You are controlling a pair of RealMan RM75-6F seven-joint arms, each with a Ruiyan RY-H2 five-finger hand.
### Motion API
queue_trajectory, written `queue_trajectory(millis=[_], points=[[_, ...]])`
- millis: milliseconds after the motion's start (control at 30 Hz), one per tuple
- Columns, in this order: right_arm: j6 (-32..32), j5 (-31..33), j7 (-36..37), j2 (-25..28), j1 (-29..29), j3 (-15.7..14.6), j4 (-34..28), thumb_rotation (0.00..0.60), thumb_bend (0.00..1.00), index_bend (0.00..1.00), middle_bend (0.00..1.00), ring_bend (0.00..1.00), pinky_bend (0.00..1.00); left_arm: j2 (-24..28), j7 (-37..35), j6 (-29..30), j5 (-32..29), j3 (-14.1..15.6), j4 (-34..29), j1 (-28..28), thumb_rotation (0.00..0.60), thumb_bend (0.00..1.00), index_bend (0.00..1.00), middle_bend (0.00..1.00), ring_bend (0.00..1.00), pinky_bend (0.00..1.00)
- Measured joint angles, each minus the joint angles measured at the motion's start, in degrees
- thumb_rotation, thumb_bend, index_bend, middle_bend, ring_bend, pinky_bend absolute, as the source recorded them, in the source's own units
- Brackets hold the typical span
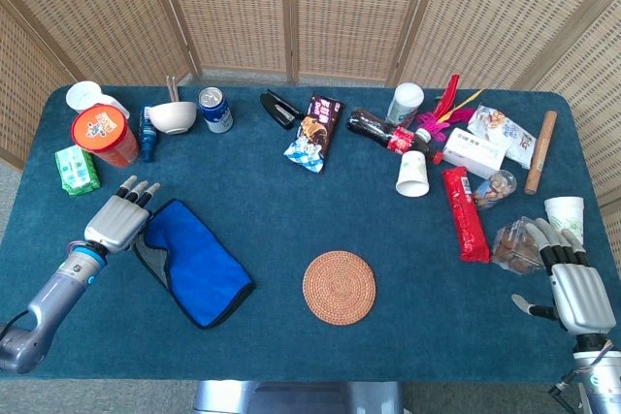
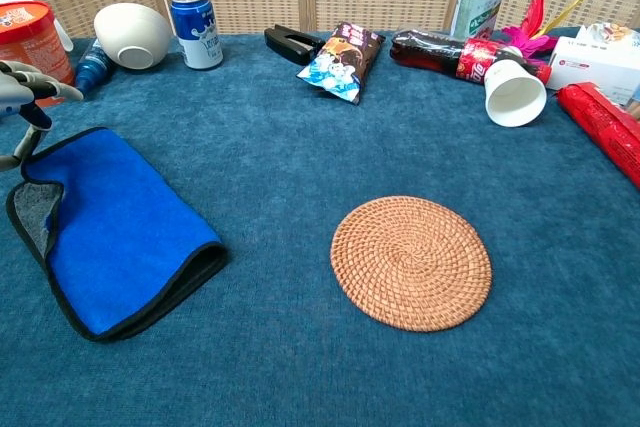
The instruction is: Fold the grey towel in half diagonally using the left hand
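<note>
The towel (image 1: 197,261) (image 2: 115,227) lies folded on the left part of the table, blue side up with a black hem. A strip of its grey side (image 1: 153,257) (image 2: 36,220) shows along its left edge. My left hand (image 1: 118,219) (image 2: 22,97) is at the towel's upper-left corner, pinching it between thumb and finger. My right hand (image 1: 574,286) hovers open at the table's right front edge, far from the towel; the chest view does not show it.
A round woven coaster (image 1: 339,286) (image 2: 411,262) lies at centre front. Behind the left hand stand an orange cup (image 1: 104,135), a green packet (image 1: 77,170), a white bowl (image 1: 172,116) and a can (image 1: 214,110). Snack packs, bottles and cups (image 1: 412,174) crowd the back and right.
</note>
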Motion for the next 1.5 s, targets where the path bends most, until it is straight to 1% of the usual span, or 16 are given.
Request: queue_trajectory(millis=[367,867,1067,1167,1233,1300,1433,1500], points=[[0.1,0.0,-0.2,0.0,0.0,0.0,-0.1,0.6,0.0,0.0,0.0,0.0,0.0,0.3,-1.2,1.0,1.8,0.0,1.0,1.4,0.6,0.47,0.58,0.0,0.0,0.04],[-0.4,0.3,-1.5,-0.6,0.2,-0.2,-0.1,0.6,0.0,0.0,0.0,0.0,0.0,-1.3,-1.1,-0.3,1.3,-0.3,5.6,2.5,0.6,0.47,0.58,0.0,0.0,0.04],[-0.7,0.4,-1.8,-0.7,0.3,-0.2,-0.1,0.6,0.0,0.0,0.0,0.0,0.0,-1.8,-1.5,-0.9,1.0,-0.7,6.9,2.8,0.6,0.47,0.56,0.0,0.0,0.04],[-0.8,0.4,-1.9,-0.8,0.4,-0.2,-0.1,0.6,0.0,0.0,0.0,0.0,0.0,-2.0,-1.6,-1.1,1.1,-0.7,7.3,2.9,0.6,0.47,0.48,0.0,0.0,0.04],[-0.8,0.5,-2.0,-0.8,0.4,-0.2,-0.1,0.6,0.0,0.0,0.0,0.0,0.0,-2.0,-2.0,-1.2,1.2,-0.8,7.3,3.0,0.6,0.48,0.4,0.0,0.0,0.04],[-0.9,0.6,-2.1,-0.8,0.4,-0.2,-0.1,0.6,0.0,0.0,0.0,0.0,0.0,-2.0,-2.3,-1.3,1.4,-0.8,7.4,3.1,0.6,0.48,0.34,0.0,0.0,0.04],[-0.9,0.5,-2.1,-0.8,0.4,-0.2,-0.1,0.6,0.0,0.0,0.0,0.0,0.0,-1.7,-2.8,-1.5,1.7,-0.9,7.2,3.2,0.6,0.46,0.15,0.0,0.0,0.04],[-0.9,0.5,-2.1,-0.8,0.4,-0.2,-0.1,0.6,0.0,0.0,0.0,0.0,0.0,-1.5,-3.2,-1.4,2.0,-1.0,7.0,3.3,0.6,0.44,0.09,0.0,0.0,0.04]])
